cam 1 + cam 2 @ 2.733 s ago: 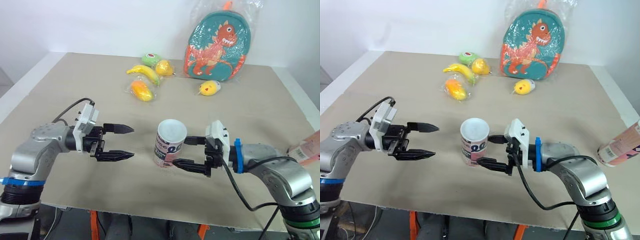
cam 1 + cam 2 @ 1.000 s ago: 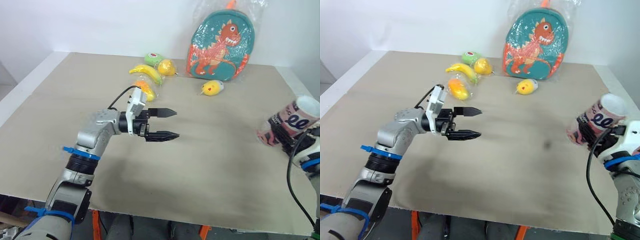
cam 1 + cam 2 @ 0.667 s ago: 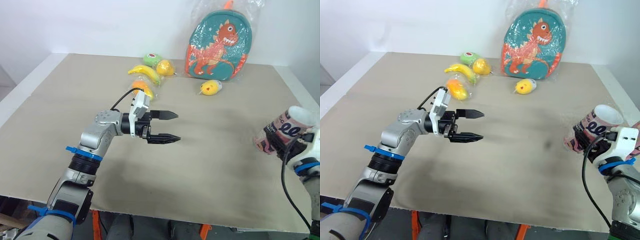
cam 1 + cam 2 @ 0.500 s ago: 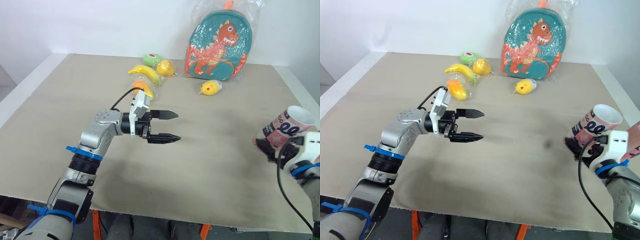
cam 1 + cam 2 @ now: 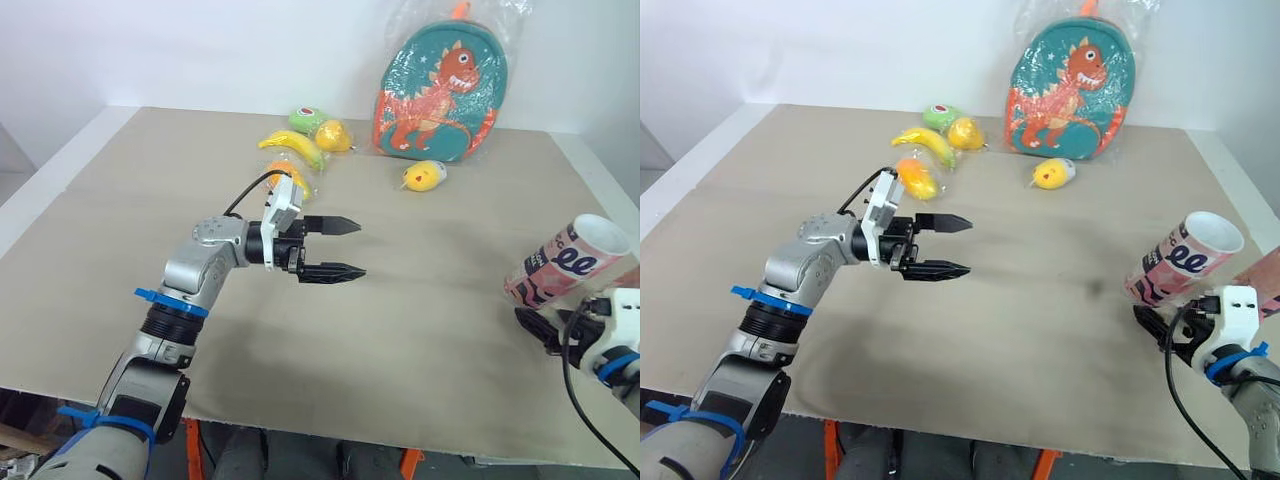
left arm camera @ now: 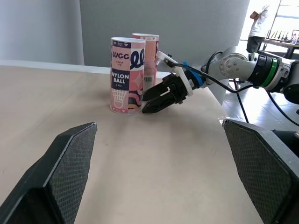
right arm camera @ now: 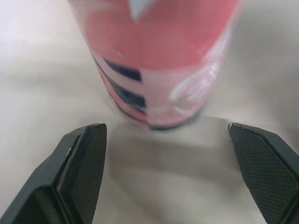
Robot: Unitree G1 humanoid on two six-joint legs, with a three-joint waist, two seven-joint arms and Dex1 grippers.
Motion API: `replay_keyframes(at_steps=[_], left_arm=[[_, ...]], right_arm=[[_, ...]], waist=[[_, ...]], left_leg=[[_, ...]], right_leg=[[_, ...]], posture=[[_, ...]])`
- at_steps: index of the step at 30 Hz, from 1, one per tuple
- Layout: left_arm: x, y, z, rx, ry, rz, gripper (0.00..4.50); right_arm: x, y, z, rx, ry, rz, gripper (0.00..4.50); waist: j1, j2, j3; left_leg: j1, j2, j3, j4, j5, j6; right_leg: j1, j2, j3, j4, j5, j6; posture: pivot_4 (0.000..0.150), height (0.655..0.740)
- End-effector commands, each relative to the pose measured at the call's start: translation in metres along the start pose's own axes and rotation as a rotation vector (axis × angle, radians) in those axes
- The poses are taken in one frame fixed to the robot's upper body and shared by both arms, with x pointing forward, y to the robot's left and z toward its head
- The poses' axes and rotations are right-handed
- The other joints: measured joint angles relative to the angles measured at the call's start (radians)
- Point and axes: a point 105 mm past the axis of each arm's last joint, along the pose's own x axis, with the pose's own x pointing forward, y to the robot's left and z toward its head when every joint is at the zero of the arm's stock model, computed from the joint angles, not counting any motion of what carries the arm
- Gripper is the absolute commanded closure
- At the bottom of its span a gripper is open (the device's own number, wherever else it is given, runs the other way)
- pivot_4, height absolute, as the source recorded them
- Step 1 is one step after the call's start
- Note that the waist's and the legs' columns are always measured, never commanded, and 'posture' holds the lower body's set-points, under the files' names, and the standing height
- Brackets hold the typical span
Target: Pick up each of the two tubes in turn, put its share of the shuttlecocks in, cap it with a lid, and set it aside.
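Note:
A pink, white and black shuttlecock tube with a white top stands near the table's right edge. A second pink tube stands just behind it. The left wrist view has the two tubes side by side. My right gripper is open just short of the nearer tube, and its fingers are spread wide and touch nothing. My left gripper hovers open and empty over the middle of the table, pointing toward the tubes.
A teal dinosaur backpack in plastic leans against the back wall. Wrapped toy fruit lies to the left of it: a banana, an orange piece and a yellow one. The table's right edge runs close to the tubes.
My right gripper carried the tube from the table's middle to the right edge, set it upright beside the other tube, let go and drew back. My left arm reached to the middle.

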Motion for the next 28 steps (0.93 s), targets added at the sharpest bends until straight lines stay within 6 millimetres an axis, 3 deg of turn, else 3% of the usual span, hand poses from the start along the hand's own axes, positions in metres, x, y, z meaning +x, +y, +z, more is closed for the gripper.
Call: replay_keyframes(at_steps=[1,6,9,12,19,23,28], left_arm=[[-0.002,0.0,0.01,0.036,-0.022,-0.001,0.0],[-0.017,-0.001,0.001,0.023,0.031,0.041,0.0],[-0.035,-0.003,-0.012,-0.008,0.078,0.098,0.0],[-0.062,-0.006,-0.034,-0.067,0.16,0.195,0.0],[-0.096,-0.011,-0.049,-0.133,0.197,0.392,0.0],[-0.105,-0.016,-0.053,-0.162,0.169,0.459,0.0],[-0.101,-0.021,-0.057,-0.174,0.194,0.438,0.0]], right_arm=[[-0.014,-0.001,-0.005,-0.048,0.061,0.035,0.05],[-0.039,0.038,0.002,-0.123,0.027,0.251,0.05],[-0.043,0.066,0.018,-0.123,-0.065,0.35,0.05],[-0.038,0.107,0.031,-0.118,-0.152,0.479,0.05],[-0.02,0.159,0.032,-0.096,-0.178,0.617,0.05],[-0.008,0.168,0.023,-0.075,-0.153,0.634,0.05],[0.0,0.171,0.023,-0.074,-0.156,0.643,0.05]], waist=[[0.001,0.0,0.0],[-0.001,0.0,0.0],[-0.009,0.0,0.0],[-0.013,0.001,0.0],[0.005,-0.003,0.001],[0.005,-0.003,0.001],[0.01,-0.004,0.001]], left_leg=[[0.0,0.0,0.0,0.0,0.0,0.0],[0.0,0.0,-0.001,-0.001,0.0,0.0],[0.0,0.001,0.0,-0.001,0.0,0.0],[0.002,0.001,0.0,-0.001,0.0,0.0],[0.001,0.001,0.002,0.0,0.002,0.001],[0.0,-0.001,0.003,0.0,0.002,0.001],[-0.001,-0.001,0.003,0.0,0.002,0.001]], right_leg=[[0.0,0.0,0.0,0.0,0.0,0.0],[0.0,0.0,-0.001,0.0,-0.003,0.003],[0.0,0.0,0.0,0.0,-0.003,0.003],[0.001,0.001,0.001,0.0,-0.001,0.003],[0.001,-0.002,0.0,-0.001,0.0,0.0],[0.0,-0.005,0.001,-0.002,0.002,0.002],[-0.001,-0.005,0.0,-0.002,0.002,0.002]], posture=[[0.15,0.74],[0.15,0.74],[0.15,0.74],[0.15,0.74],[0.15,0.74],[0.15,0.74],[0.15,0.74]])
